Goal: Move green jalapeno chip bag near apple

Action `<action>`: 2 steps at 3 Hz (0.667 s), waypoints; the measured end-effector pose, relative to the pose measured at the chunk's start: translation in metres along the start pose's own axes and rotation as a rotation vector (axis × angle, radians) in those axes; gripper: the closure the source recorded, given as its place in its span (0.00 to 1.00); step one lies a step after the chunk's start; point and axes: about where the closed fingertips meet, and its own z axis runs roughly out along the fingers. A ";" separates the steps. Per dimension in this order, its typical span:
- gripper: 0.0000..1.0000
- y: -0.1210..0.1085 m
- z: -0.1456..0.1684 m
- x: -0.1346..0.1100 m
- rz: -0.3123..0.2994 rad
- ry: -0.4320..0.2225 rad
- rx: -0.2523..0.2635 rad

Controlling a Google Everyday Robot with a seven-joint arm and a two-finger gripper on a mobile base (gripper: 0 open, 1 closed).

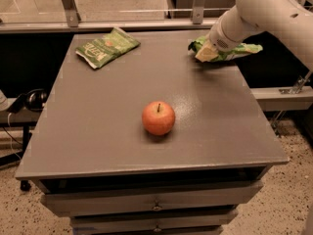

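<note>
The green jalapeno chip bag [243, 48] is a crinkly bright-green bag lying at the far right edge of the grey table [98, 131]. My white arm comes in from the upper right and covers most of it. My gripper [207, 51] is down at the bag's left end, touching it. The apple [158, 118] is red-orange with a short stem. It stands near the middle of the table, well in front and to the left of the bag.
A flatter olive-green bag [107, 47] lies at the table's far left corner. A metal rail and posts [68, 6] run behind the table. Drawers [156, 207] sit under the top. A dark headset [34, 99] hangs at the left.
</note>
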 end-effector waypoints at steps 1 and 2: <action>0.88 0.010 -0.018 -0.015 -0.025 -0.054 -0.018; 1.00 0.022 -0.042 -0.029 -0.051 -0.125 -0.045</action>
